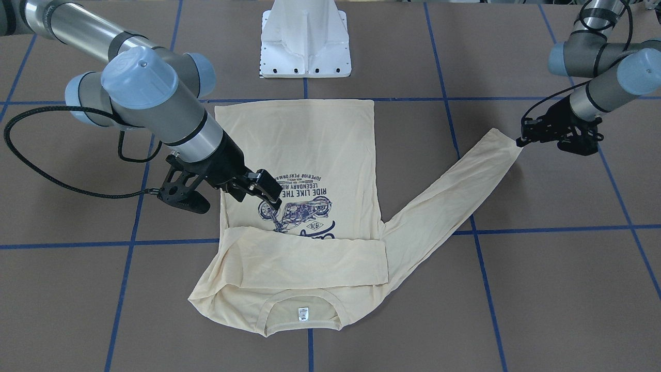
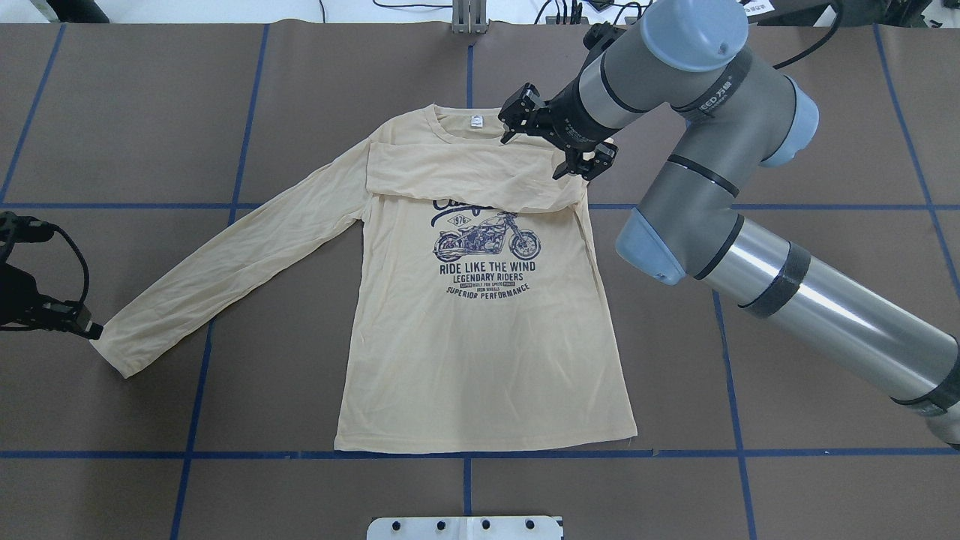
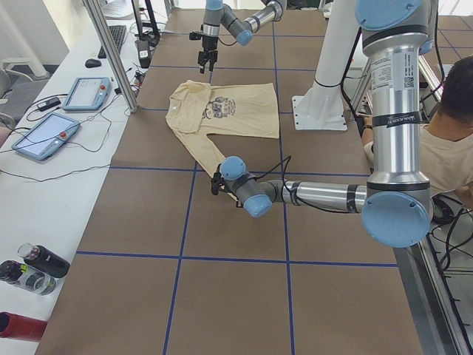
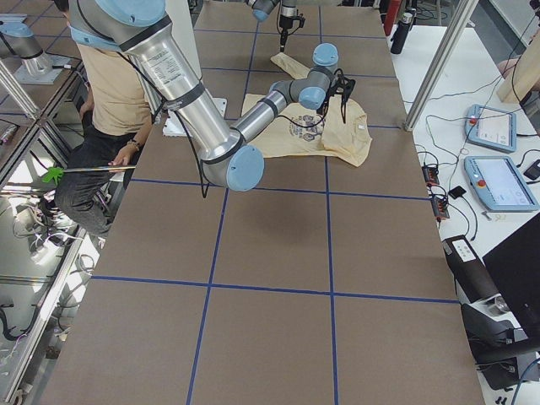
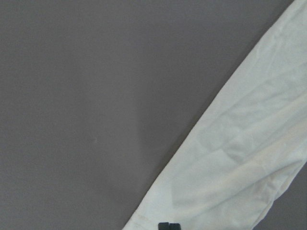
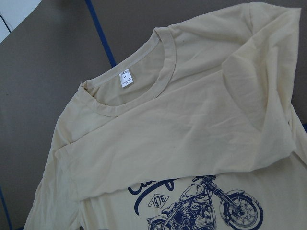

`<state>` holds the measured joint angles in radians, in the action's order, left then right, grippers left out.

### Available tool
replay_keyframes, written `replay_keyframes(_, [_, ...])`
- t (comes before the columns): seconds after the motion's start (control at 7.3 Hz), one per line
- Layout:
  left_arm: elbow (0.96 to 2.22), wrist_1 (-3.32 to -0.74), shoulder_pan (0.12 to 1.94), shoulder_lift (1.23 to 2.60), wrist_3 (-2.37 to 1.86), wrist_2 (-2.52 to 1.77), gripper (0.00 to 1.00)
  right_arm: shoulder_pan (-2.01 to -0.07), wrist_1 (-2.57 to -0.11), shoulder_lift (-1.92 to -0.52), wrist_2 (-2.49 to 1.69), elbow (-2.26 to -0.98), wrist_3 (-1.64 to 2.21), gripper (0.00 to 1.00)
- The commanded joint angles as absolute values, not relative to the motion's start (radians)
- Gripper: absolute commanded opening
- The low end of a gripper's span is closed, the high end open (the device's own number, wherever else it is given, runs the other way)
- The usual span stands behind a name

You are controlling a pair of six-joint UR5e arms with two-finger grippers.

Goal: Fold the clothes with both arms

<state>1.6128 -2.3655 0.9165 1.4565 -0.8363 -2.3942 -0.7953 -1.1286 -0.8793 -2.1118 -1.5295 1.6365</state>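
Pulling the cuff (image 1: 508, 138) with the left gripper (image 1: 521, 140), grip unclear, could drag the T-shirt (image 2: 480, 360) askew; right gripper (image 2: 534, 154) gapes empty.

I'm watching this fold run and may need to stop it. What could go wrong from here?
1. The left gripper sits at the very tip of the outstretched sleeve; a grip that shallow might slip when the sleeve is carried across.
2. The right gripper hangs open over the folded sleeve, which lies flat and mostly smooth; it might snag and undo that fold.
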Motion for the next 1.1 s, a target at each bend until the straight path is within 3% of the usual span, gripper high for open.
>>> replay_keyframes(0.0, [1.591, -2.364, 0.916, 1.457, -0.836, -2.372, 0.67, -0.796, -1.129, -0.882, -2.114, -1.532, 1.637, 0.94])
replay_keyframes(0.41, [1.575, -2.364, 0.914, 1.465, -0.854, -2.375, 0.56, -0.796, -1.126, -0.899, -2.114, -1.54, 1.635, 0.94])
replay_keyframes(0.96, [1.571, -2.365, 0.911, 1.468, -0.857, -2.378, 0.53, -0.796, -1.123, -0.907, -2.114, -1.54, 1.635, 0.94])
